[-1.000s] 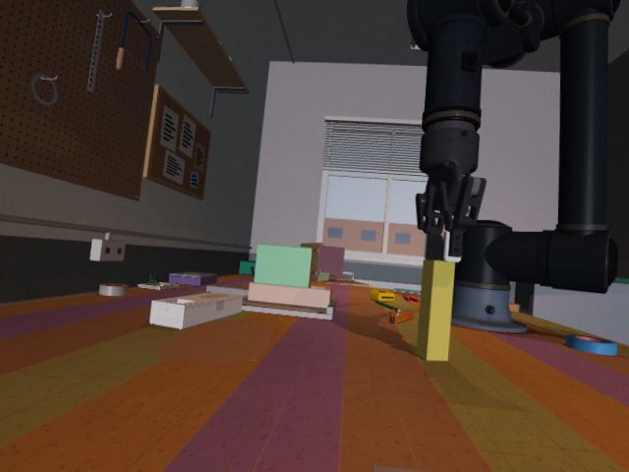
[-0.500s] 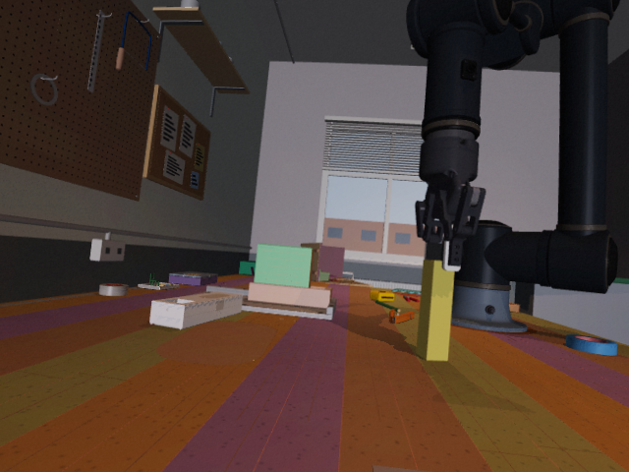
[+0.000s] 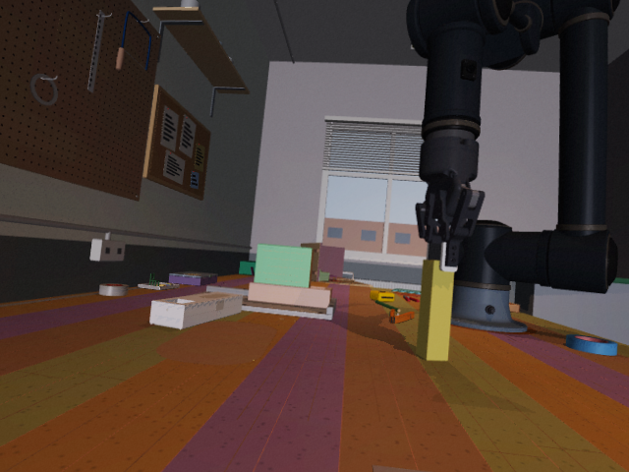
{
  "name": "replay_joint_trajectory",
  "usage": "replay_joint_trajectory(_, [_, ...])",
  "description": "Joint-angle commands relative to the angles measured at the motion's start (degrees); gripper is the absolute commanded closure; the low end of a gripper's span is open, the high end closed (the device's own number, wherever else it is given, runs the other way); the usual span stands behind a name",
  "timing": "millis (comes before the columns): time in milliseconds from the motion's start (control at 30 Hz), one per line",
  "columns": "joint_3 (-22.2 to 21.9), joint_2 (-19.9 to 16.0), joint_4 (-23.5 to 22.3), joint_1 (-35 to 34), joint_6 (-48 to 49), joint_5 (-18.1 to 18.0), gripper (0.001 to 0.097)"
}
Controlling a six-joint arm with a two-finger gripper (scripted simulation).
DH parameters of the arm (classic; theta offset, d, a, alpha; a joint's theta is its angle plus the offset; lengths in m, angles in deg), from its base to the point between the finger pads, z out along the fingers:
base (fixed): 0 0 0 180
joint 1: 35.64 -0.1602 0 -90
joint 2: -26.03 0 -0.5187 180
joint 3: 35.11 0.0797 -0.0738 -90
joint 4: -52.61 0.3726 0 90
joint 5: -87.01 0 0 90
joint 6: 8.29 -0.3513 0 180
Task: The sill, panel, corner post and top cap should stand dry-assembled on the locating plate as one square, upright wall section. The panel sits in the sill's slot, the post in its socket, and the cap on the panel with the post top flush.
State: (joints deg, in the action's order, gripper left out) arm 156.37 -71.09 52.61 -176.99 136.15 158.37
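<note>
The green panel [image 3: 283, 265] stands upright in the pink sill [image 3: 289, 295], which lies on the pale locating plate [image 3: 289, 310] at the far middle of the bench. To the right, the yellow corner post [image 3: 435, 310] stands upright on the bench, and my gripper [image 3: 443, 260] is at its top end, closing around it. The white top cap [image 3: 195, 309] lies flat on the bench left of the plate.
A purple box [image 3: 192, 278] sits behind the cap, with a grey tape roll [image 3: 113, 289] further left. A blue tape roll [image 3: 592, 344] lies at the right. Small tools [image 3: 394, 305] lie between the plate and the robot's base [image 3: 482, 289].
</note>
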Motion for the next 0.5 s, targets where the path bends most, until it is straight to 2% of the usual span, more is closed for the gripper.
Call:
replay_joint_trajectory(0, [0.0, 0.0, 0.0, 0.0, 0.0, 0.0, 0.0681])
replay_joint_trajectory(367, [0.0, 0.0, 0.0, 0.0, 0.0, 0.0, 0.0901])
replay_joint_trajectory(467, [0.0, 0.0, 0.0, 0.0, 0.0, 0.0, 0.0901])
